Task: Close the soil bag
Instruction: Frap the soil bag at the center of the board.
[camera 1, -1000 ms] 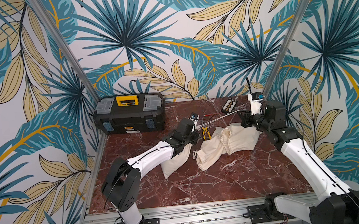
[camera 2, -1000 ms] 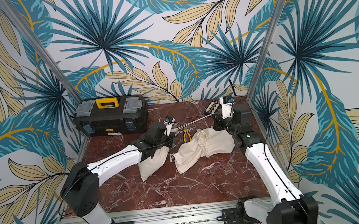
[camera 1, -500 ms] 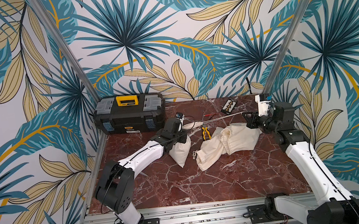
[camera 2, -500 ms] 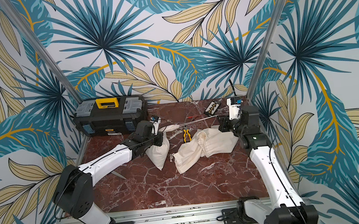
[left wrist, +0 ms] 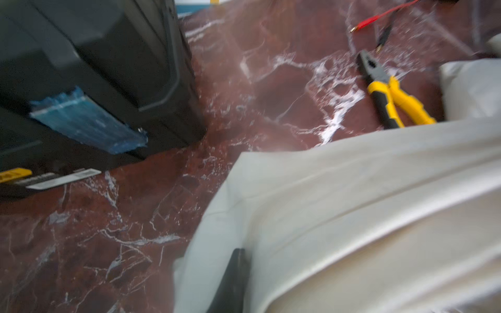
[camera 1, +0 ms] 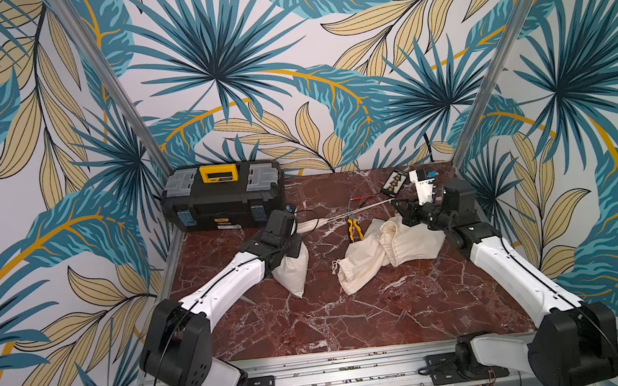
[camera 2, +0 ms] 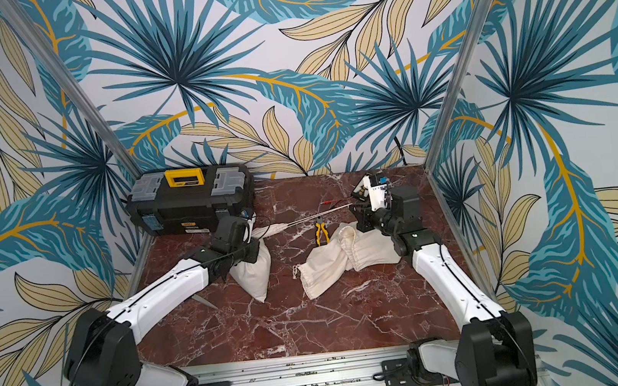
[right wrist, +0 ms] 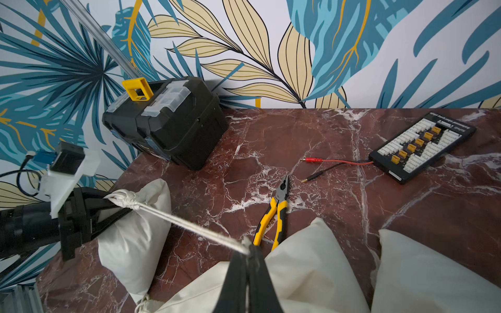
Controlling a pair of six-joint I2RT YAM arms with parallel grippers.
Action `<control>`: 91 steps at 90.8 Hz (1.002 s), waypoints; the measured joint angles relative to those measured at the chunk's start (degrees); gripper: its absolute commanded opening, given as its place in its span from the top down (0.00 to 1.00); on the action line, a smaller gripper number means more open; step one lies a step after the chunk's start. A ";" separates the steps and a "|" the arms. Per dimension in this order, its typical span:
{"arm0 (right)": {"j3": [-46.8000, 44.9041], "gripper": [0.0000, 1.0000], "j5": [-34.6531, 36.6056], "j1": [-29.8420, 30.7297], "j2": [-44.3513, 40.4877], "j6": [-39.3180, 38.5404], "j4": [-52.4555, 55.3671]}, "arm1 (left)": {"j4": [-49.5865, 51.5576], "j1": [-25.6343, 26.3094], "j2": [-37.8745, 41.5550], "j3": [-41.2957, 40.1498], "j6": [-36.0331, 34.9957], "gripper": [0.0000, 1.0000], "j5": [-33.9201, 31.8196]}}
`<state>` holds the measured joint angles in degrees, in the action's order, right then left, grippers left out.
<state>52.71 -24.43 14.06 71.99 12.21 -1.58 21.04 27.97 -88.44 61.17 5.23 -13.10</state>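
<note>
Right tool (right wrist: 248,252) is clamping the end of the drawstring (right wrist: 189,226), jaws pressed together on it, and is holding the cord taut across to the soil bag (right wrist: 130,238). Left tool (right wrist: 115,204) is gripping that bag's bunched neck, as far as the right wrist view shows. The bag is sitting on the tabletop (right wrist: 325,216) near the toolbox (camera 1: 221,196). Its mouth is looking cinched almost shut, so the closing seems mostly done, with perhaps a last tug and the letting go left. It is bulging as if filled, though no soil is showing. Limp cloth bags (camera 1: 383,253) are lying flat nearby, and the toolbox is sitting with its lid down, contents hidden.
</note>
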 measured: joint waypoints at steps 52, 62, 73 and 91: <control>2.95 1.00 6.64 4.42 -1.05 -4.07 -2.56 | -3.37 10.47 -3.54 9.97 -11.69 0.25 13.11; 2.97 1.00 6.69 4.59 -1.64 -4.28 -2.47 | -7.63 11.72 -5.62 11.89 -13.53 0.25 16.59; 2.97 1.00 6.69 4.76 -2.10 -4.28 -2.36 | -9.53 11.69 -11.19 15.67 -15.19 0.29 18.18; 2.97 1.00 7.39 4.90 -3.67 -4.28 -1.53 | -8.35 11.34 -19.98 22.99 -17.68 0.44 19.54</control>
<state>55.68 -17.04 18.96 68.31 7.92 -3.11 12.69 39.31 -108.42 84.16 -12.45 6.44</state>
